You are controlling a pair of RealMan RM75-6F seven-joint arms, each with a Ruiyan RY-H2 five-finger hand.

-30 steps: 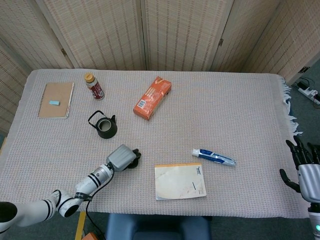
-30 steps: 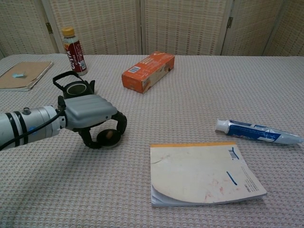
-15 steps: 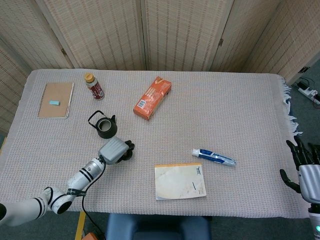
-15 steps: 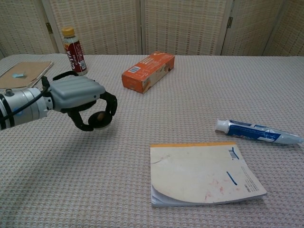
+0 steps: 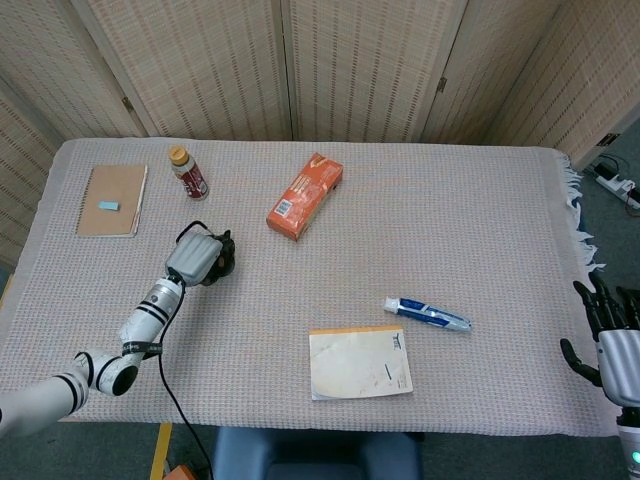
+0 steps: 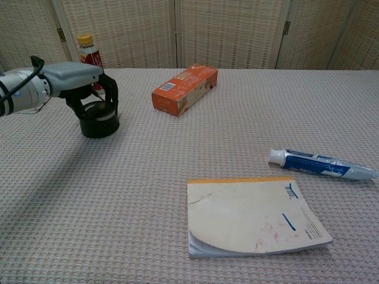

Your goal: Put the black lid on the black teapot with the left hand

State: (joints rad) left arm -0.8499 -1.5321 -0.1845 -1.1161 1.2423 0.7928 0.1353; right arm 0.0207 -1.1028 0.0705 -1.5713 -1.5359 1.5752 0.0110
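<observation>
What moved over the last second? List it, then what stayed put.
The left hand lifted the black lid off the cloth near the booklet and carried it away from the robot, to just over the black teapot, still gripping it. Right hand, toothpaste tube, orange box and bottle unchanged.

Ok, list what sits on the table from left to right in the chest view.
Left hand over the black teapot → orange box → booklet → toothpaste tube. The bottle behind the hand is left out.
</observation>
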